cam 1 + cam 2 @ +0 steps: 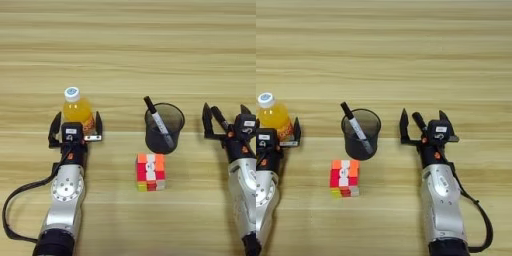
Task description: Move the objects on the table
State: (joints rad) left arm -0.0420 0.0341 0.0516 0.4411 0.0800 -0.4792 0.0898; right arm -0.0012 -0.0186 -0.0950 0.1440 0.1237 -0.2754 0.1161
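Both jaws spread wide. L gripper (75, 129) straddles juice bottle (77, 109), not clamped yet. R gripper (424, 126) holds nothing, beside pen cup (361, 133) w/ marker (356, 128) inside. Cube (344, 178) untouched on table (128, 50). Early stage, prob.

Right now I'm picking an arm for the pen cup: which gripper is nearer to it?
Right. The right gripper sits just right of the pen cup, level with it. The left gripper is farther off on the cup's left, around the juice bottle.
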